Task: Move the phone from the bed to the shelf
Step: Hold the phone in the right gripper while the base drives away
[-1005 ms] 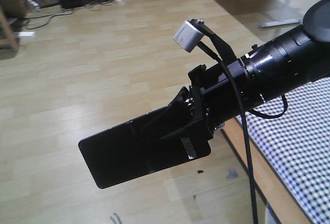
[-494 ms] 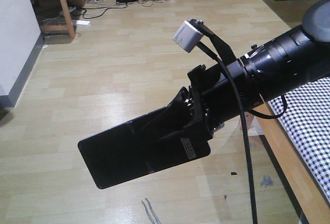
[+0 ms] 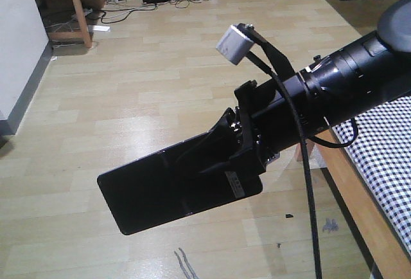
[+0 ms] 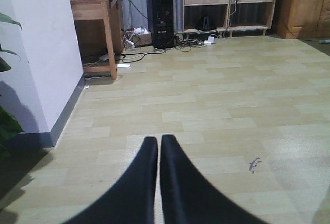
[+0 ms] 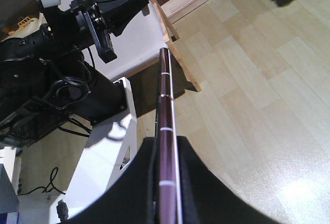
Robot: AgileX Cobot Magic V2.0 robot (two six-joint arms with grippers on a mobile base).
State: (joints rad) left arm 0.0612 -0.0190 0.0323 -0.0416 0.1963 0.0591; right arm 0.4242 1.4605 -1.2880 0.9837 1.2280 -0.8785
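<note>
**While pinched at one end by the right claw: phone, aloft over bare floor, clear of the bed**

Item: phone (image 3: pixel 167 189). Thin black glossy slab, broad face showing in the front view. Edge-on in the right wrist view, as a dark strip with a pinkish rim and pale cross-marks. Small white sticker (image 3: pixel 235 184) near the gripped end. Tilted in the front view, free end lower and to the left, gripped end higher and to the right.

Holder: right gripper (image 3: pixel 205 160), clamped onto the phone's two broad faces. One black finger (image 5: pixel 139 182) on either side of the edge in the wrist view. Grip on one end only, most of the length jutting out past the fingertips. White box-shaped camera (image 3: pixel 232 42) mounted above the wrist, black cable (image 3: pixel 309 202) hanging below.

Location: in the air above the pale plank floor (image 3: pixel 128 67), touching nothing but the fingers. Bed (image 3: pixel 385 163), with black-and-white check sheet on a light wooden frame, at the right edge of the front view, beside and below the arm. Phone well apart from it, out over the floor.

Second holder: left gripper (image 4: pixel 158 142). Black fingers pressed together with only a hairline slit between, nothing held, pointing out over the floor.

Surroundings, left wrist view: white wall (image 4: pixel 41 53) on the left, wooden desk (image 4: pixel 98 12) behind its corner, black computer tower (image 4: pixel 160 12) with a tangle of cables at its foot. Pale wooden drawer-and-shelf unit (image 4: pixel 227 2) against the far wall.
</note>
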